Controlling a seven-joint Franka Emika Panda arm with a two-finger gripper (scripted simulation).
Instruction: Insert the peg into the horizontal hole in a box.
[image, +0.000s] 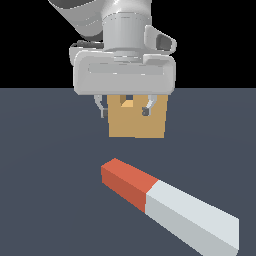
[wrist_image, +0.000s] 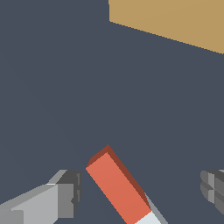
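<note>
The peg (image: 167, 202) lies flat on the dark floor in the near part of the exterior view, red-orange end toward the box, white-grey end toward the exterior view's right. Its red end (wrist_image: 117, 188) shows in the wrist view between the fingers. The tan box (image: 137, 119) stands behind it, with the hole (image: 128, 104) in its front face partly hidden by the hand. My gripper (image: 125, 108) hangs open above the floor, in front of the box and apart from the peg. In the wrist view, the fingers (wrist_image: 65, 192) are spread wide and nothing is held.
The dark grey floor (image: 45, 165) spreads out on all sides of the peg and box. A corner of the box (wrist_image: 175, 19) shows in the wrist view. Nothing else stands on the floor.
</note>
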